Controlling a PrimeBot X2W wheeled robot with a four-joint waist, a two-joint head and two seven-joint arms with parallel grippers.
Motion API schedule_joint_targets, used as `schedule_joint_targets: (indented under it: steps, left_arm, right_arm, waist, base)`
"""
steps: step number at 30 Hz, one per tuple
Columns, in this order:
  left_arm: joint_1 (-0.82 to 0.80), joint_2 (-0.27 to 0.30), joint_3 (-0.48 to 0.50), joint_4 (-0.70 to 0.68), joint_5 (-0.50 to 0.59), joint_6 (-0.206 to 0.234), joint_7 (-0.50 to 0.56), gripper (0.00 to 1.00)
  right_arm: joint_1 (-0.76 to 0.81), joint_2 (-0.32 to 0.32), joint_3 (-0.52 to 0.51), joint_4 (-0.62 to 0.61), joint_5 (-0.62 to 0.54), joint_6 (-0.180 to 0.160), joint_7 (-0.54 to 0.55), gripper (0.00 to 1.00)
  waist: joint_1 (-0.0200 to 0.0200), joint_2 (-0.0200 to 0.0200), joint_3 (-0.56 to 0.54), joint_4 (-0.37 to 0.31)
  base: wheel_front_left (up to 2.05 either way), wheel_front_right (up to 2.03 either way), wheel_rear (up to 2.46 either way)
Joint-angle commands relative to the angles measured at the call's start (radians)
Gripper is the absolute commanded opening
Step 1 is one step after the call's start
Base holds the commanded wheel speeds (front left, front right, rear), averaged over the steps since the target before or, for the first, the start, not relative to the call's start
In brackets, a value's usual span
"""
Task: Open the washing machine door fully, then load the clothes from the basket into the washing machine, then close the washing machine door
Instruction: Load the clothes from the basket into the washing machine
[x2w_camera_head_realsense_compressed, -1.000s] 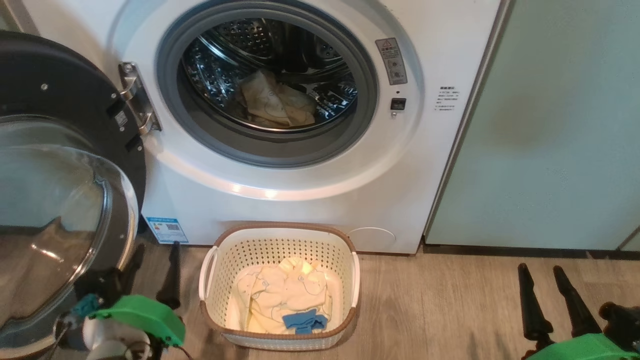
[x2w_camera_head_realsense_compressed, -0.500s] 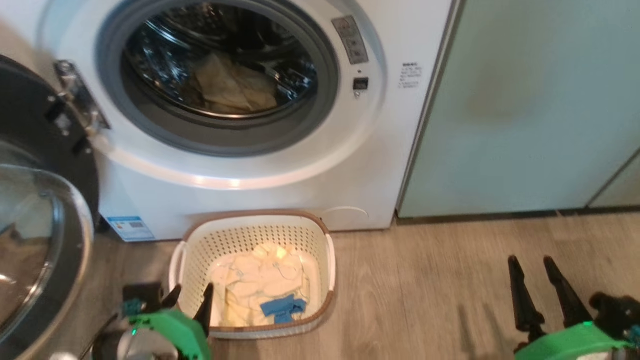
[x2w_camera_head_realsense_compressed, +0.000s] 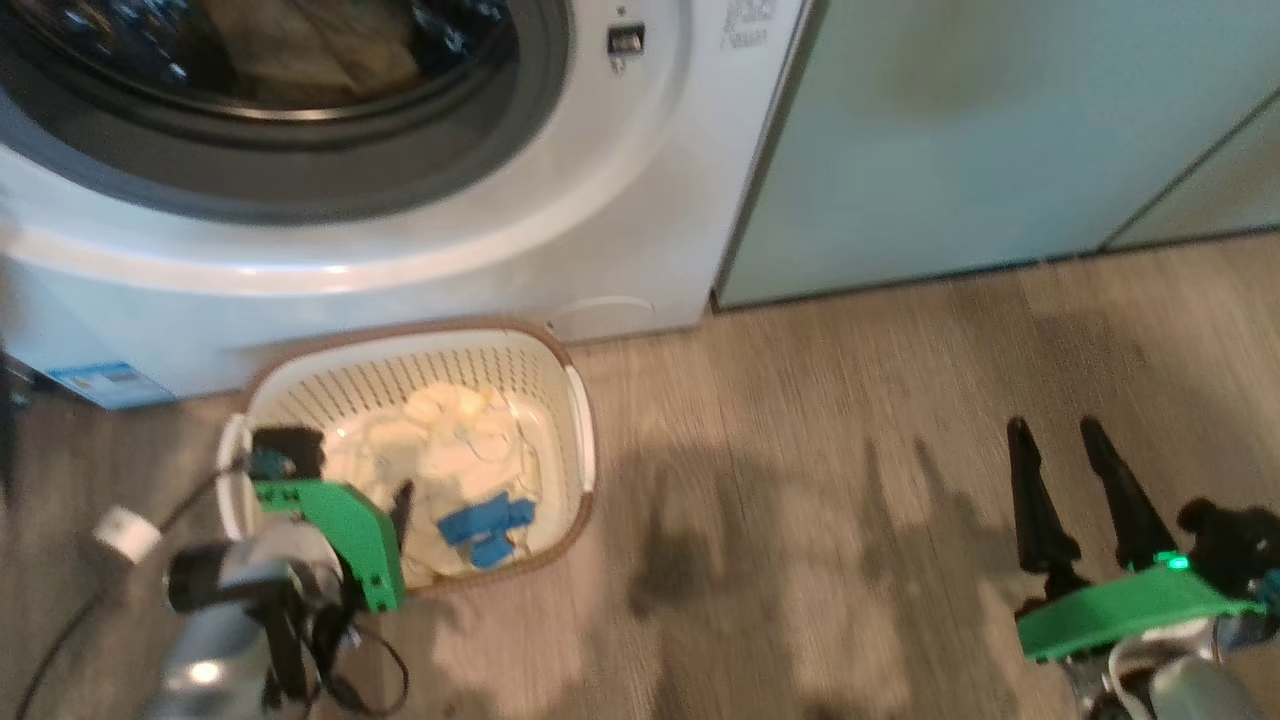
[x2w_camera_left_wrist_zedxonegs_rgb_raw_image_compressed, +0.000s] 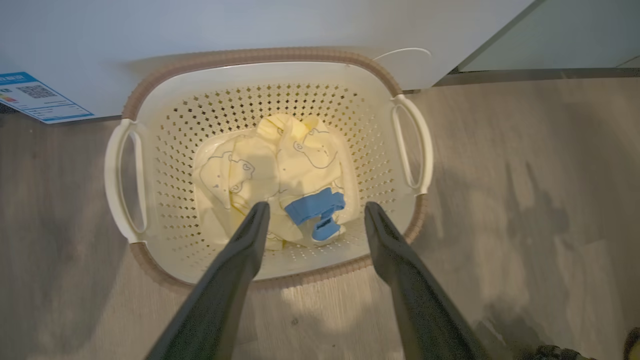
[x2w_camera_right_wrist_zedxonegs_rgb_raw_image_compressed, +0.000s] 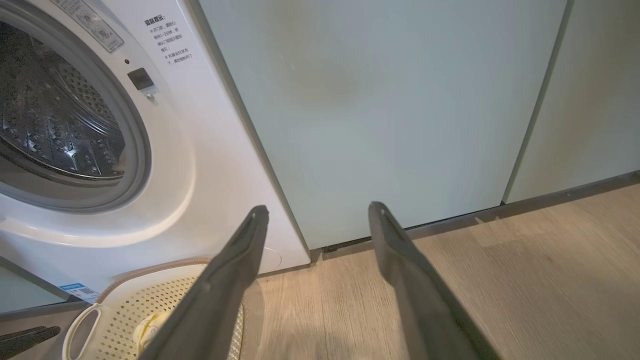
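Found left claw spread wide, empty, pointed down into the basket over the clothes. Noted basket on the floor, just before the washing machine, with cream bear-print garments and one blue piece inside. Recorded right claw likewise spread, empty, well apart over bare floor.

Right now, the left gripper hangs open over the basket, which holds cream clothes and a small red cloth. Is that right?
Not quite: the small cloth is blue, not red, as the left wrist view shows. The rest holds: the left gripper hangs open over the basket, which holds cream clothes.
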Motion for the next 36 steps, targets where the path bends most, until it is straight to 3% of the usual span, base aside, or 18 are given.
schedule_joint_targets:
  steps: [1,15,36]
  left_arm:
    - [-0.076,0.041,0.025,0.024,-0.012,-0.001,0.006,1.0]
    - [-0.382,0.101,-0.045,0.297,0.062,0.03,0.055,1.0]
    - [-0.588,0.193,-0.134,0.36,0.149,0.137,0.102,1.0]
  right_arm:
    - [-0.053,-0.002,0.017,-0.04,0.001,0.0,-0.01,1.0]
    - [-0.18,0.028,0.033,-0.067,-0.004,0.0,-0.01,1.0]
    - [-0.32,0.04,0.09,-0.091,0.0,0.0,-0.01,1.0]
  waist:
    - [-0.0002,0.0,0.09,-0.041]
    - [-0.0002,0.0,0.334,-0.058]
    - [-0.0002,0.0,0.59,-0.076]
  base:
    - [0.0,0.0,0.0]
    - [0.0,0.0,0.0]
    - [0.0,0.0,0.0]
